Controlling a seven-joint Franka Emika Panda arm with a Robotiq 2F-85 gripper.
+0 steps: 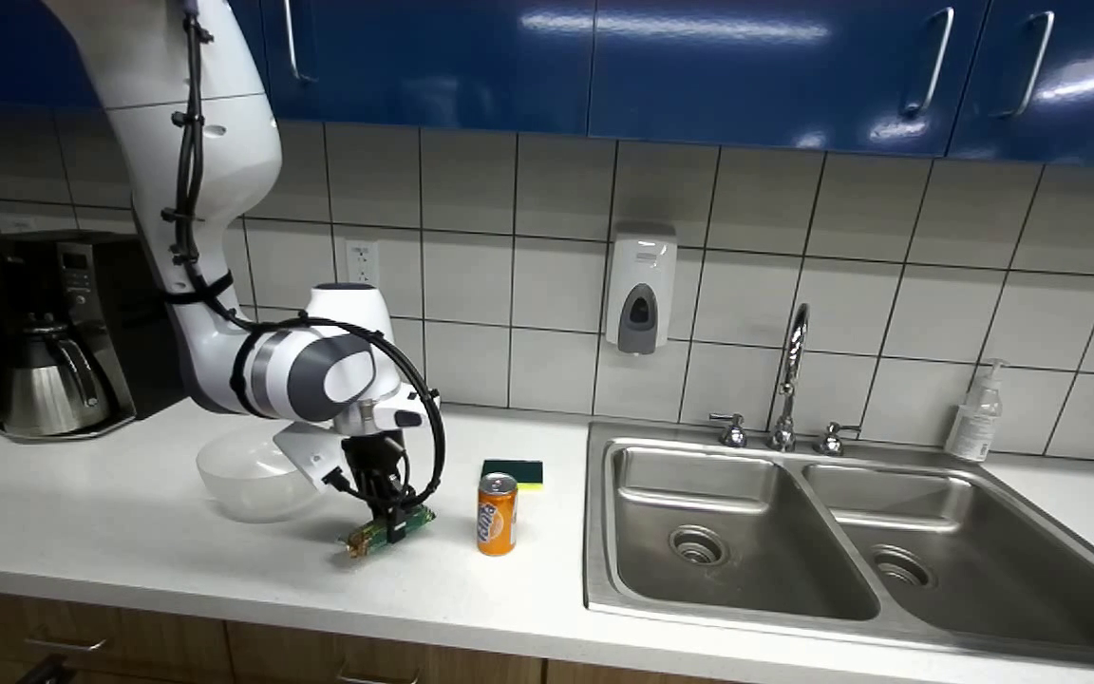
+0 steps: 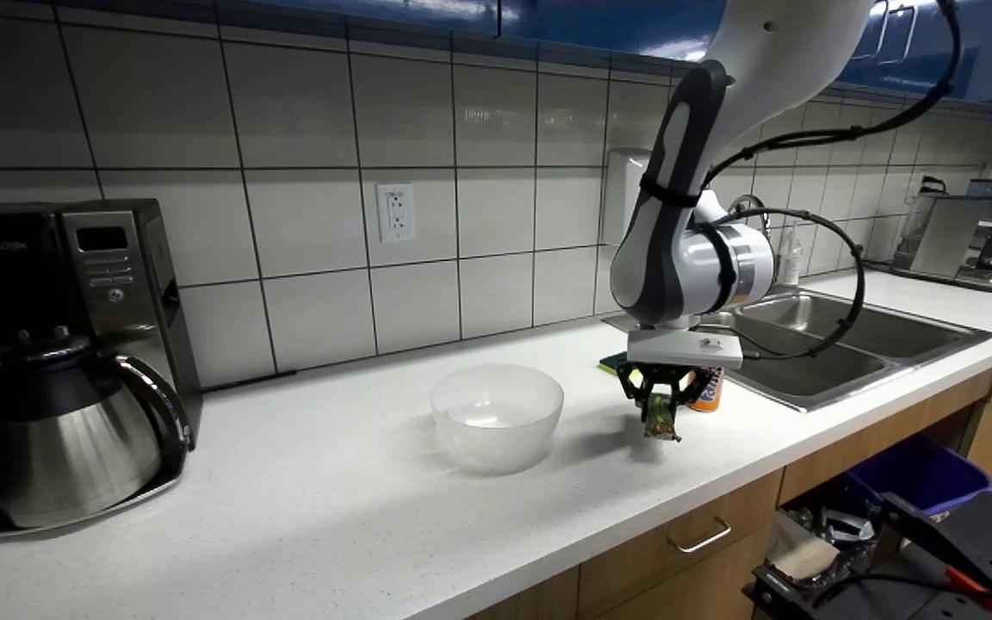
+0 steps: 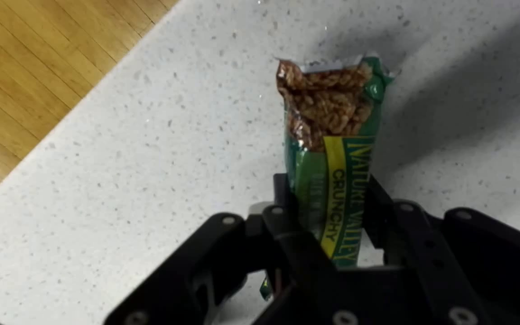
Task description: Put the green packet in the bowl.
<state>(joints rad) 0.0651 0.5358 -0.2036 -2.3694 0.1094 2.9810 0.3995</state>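
The green packet is a flat granola bar wrapper; it shows in both exterior views [image 1: 371, 539] [image 2: 660, 420] and in the wrist view [image 3: 332, 162]. My gripper [image 1: 396, 525] is shut on the packet near its middle, with one finger on each side, as the wrist view [image 3: 327, 194] shows. The packet appears to be held a little above the counter. The bowl [image 1: 248, 480] is translucent whitish and stands upright on the counter; it also shows in an exterior view [image 2: 496, 443]. The gripper is beside the bowl, on its sink side. The bowl is out of the wrist view.
An orange can [image 1: 497, 514] stands close to the gripper, between it and the sink [image 1: 596, 560]. A green and yellow sponge [image 1: 513, 471] lies behind the can. A coffee maker [image 2: 117, 284] with a steel carafe stands beyond the bowl. The counter's front edge shows in the wrist view.
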